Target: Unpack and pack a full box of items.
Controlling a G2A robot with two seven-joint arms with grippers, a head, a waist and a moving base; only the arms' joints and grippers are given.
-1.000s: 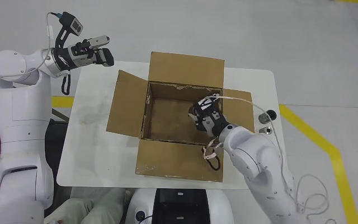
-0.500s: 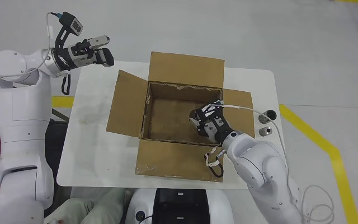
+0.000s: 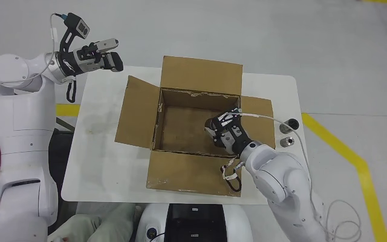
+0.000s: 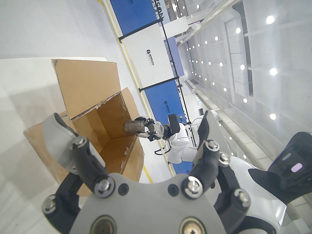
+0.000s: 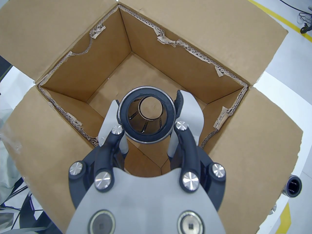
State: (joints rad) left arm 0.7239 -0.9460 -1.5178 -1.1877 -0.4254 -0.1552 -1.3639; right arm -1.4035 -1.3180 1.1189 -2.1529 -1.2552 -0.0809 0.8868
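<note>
White table (image 3: pixel 103 157), open box (image 3: pixel 181 172), right tool (image 5: pixel 146 102) clamped on metal sleeve (image 5: pixel 148 136), floor (image 5: pixel 126 74) partly hidden, left tool (image 3: pixel 115 52) apart.

Left hand (image 3: pixel 115 53) out to the side, wide open — right hand (image 3: pixel 213 128) downturned, clamped on metal sleeve (image 5: pixel 123 116).

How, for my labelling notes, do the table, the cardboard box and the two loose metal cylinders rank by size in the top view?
1. table
2. cardboard box
3. farther cylinder and nearer cylinder: they look alike, so no ranking between them.
</note>
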